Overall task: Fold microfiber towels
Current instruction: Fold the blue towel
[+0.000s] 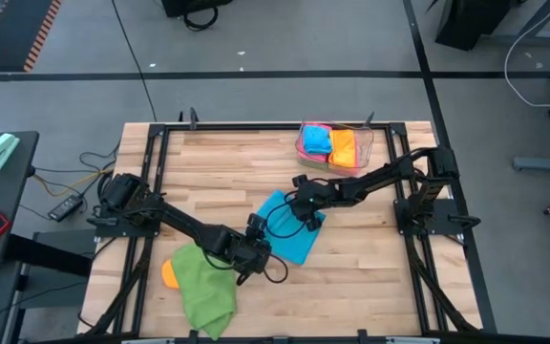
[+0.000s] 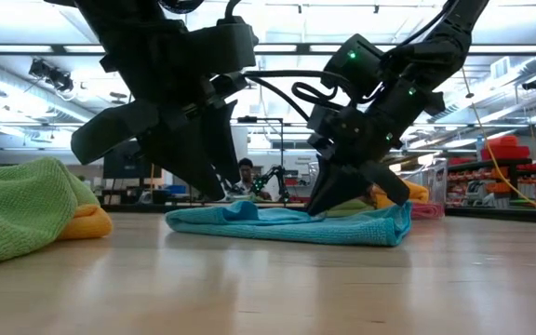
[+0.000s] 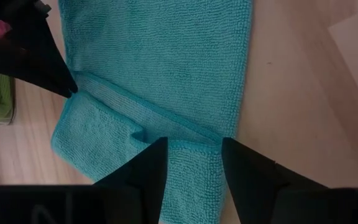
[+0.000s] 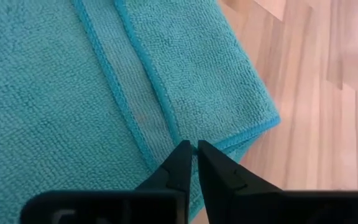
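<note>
A light wooden table [image 1: 351, 277] carries everything. On it lie a sky blue towel [image 1: 289, 239] near the middle, a green towel [image 1: 203, 287] over an orange one [image 1: 169, 272] at the front left, and a clear tray [image 1: 365, 143] of folded towels at the back.

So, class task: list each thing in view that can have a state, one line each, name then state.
blue towel: partly folded, flat on the table
green towel: crumpled, unfolded
orange towel: mostly hidden under the green towel
clear tray: holding folded towels
left gripper: open over the blue towel's edge
right gripper: nearly shut on the blue towel's fold
</note>
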`<state>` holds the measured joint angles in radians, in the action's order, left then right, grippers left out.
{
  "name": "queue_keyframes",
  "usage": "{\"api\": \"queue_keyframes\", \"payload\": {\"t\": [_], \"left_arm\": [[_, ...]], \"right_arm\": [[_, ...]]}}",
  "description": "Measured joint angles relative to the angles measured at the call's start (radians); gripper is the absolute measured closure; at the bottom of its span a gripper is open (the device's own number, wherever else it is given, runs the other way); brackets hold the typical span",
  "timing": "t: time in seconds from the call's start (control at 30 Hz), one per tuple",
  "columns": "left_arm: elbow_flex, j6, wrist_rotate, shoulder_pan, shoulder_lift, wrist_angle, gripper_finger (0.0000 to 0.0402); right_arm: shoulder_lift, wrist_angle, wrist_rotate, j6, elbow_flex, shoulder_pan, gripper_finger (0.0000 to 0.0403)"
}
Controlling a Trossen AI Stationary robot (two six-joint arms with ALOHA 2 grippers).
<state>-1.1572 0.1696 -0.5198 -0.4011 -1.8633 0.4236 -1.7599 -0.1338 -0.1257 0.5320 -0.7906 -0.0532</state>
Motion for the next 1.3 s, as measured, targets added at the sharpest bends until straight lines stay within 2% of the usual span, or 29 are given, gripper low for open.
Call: {"api": "queue_keyframes", "payload": {"t": [0.1,0.4,0.57,0.77,1.07,1.17,1.3], "left_arm": [[0.0,0.0,0.0,0.0,0.0,0.001,0.0241],[-0.05,0.0,-0.002,-0.029,0.001,0.104,0.0255],[-0.057,-0.001,-0.004,-0.03,0.001,0.118,0.0263],[-0.057,-0.001,-0.004,-0.027,0.001,0.124,0.0266],[-0.057,-0.075,0.0,-0.027,0.001,0.12,0.0267],[-0.057,-0.081,0.026,-0.027,0.001,0.12,0.0267],[-0.057,-0.081,0.026,-0.029,0.001,0.119,0.025]], "right_arm": [[0.0,0.001,0.0,-0.023,0.0,0.0,0.0394],[0.049,0.053,-0.083,-0.032,0.0,0.0,0.0399],[0.111,0.122,-0.087,-0.034,0.0,0.004,0.04],[0.131,0.205,-0.065,-0.052,0.0,0.019,0.04],[0.093,0.208,-0.046,-0.097,0.0,0.018,0.0396],[0.093,0.203,-0.01,-0.108,0.0,0.018,0.0392],[0.093,0.206,0.008,-0.126,0.0,0.018,0.039]]}}
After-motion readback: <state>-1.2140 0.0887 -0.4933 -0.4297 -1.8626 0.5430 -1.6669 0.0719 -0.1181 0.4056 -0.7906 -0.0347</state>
